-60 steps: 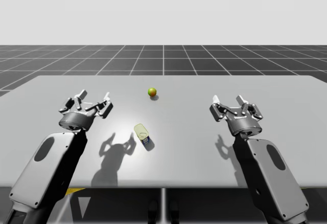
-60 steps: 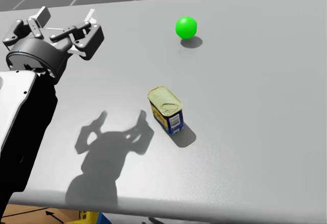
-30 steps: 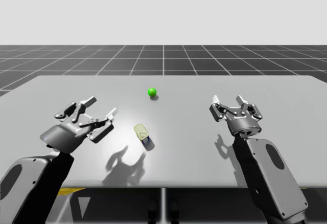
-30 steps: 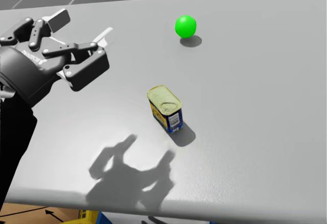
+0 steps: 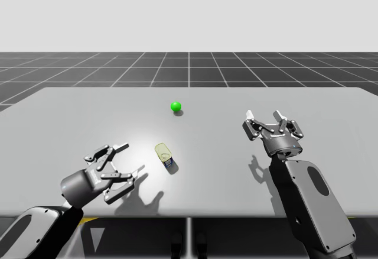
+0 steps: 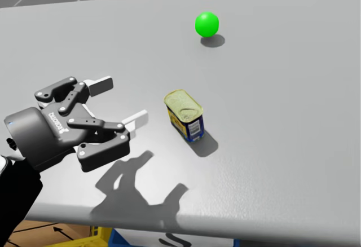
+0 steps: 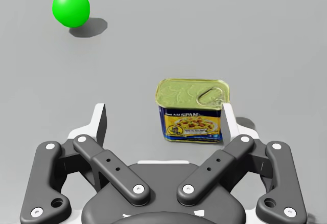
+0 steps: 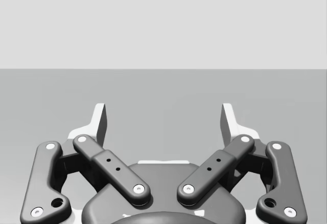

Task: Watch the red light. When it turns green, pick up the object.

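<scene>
The signal light (image 5: 175, 106) is a small sphere resting on the counter (image 5: 331, 152) toward its far side, near the middle, and it shows green. The object is a rectangular can (image 6: 185, 114) with a yellow-green pull-tab lid and blue sides. It stands upright on the counter, lid up, on the near side of the light and well apart from it. The left end effector (image 6: 119, 101) is above the counter near its front edge, with its axis pointed toward the can. Its fingers are spread wide and it holds nothing. In the left wrist view the can is ahead of the fingers and offset toward one of them. In the head view a clear gap separates the nearer fingertip from the can wall, so there is no contact. The right end effector (image 5: 263, 119) is raised above the right side of the counter, well apart from the can and the light. Its fingers are likewise spread wide with nothing between them.
</scene>
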{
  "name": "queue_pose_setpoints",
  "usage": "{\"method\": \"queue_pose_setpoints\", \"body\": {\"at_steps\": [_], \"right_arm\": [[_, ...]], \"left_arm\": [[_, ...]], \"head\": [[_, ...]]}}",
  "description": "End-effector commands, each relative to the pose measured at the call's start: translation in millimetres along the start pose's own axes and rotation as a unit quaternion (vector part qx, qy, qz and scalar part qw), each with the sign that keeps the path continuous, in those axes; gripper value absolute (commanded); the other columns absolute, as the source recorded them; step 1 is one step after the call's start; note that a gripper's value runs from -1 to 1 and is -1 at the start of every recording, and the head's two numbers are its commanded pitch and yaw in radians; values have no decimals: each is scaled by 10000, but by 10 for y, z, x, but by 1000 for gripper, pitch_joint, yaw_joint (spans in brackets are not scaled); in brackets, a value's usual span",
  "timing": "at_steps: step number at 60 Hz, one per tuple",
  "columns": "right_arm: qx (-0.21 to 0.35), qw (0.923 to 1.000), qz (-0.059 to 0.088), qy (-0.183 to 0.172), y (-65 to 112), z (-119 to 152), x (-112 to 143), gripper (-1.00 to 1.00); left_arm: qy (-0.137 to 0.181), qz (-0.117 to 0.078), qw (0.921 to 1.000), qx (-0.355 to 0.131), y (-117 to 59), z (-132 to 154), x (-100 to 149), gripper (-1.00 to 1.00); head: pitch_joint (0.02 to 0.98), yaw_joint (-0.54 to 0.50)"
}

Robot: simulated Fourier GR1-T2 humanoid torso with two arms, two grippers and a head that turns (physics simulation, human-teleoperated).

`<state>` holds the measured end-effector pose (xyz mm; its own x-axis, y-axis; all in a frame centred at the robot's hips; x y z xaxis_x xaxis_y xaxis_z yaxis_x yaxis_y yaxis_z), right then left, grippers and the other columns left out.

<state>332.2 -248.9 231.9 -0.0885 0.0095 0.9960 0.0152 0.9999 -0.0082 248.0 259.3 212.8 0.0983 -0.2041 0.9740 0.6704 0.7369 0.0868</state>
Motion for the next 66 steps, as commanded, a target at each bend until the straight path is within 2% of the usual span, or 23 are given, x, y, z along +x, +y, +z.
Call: {"method": "queue_pose_setpoints", "body": {"at_steps": [1,10,25,28,46,56,58,66], "right_arm": [[0,10000,1,-3,-3,-2,-1,-1000],[10,10000,3,-8,-4,1,1,-1000],[8,10000,18,-1,-6,4,9,-1000],[2,10000,10,-2,-9,3,10,-1000],[-13,10000,0,-13,-18,3,17,-1000],[-18,10000,-8,-23,-26,6,25,-1000],[-22,10000,-13,-25,-31,4,27,-1000],[-35,10000,-15,-39,-38,4,35,-1000]], "left_arm": [[281,75,9993,-255,-106,-106,-226,-1000],[354,65,9990,-261,-128,-256,-290,-1000],[490,255,9979,-351,-141,-581,-339,-1000],[543,220,9977,-345,-147,-634,-346,-1000],[663,366,9966,-330,-162,-900,-354,-1000],[718,374,9964,-249,-179,-1040,-377,-1000],[744,434,9960,-236,-185,-1082,-396,-1000],[867,351,9955,-166,-190,-1159,-481,-1000]], "head": [[850,192],[847,193],[847,190],[849,190],[850,191],[849,190],[848,189],[846,187]]}}
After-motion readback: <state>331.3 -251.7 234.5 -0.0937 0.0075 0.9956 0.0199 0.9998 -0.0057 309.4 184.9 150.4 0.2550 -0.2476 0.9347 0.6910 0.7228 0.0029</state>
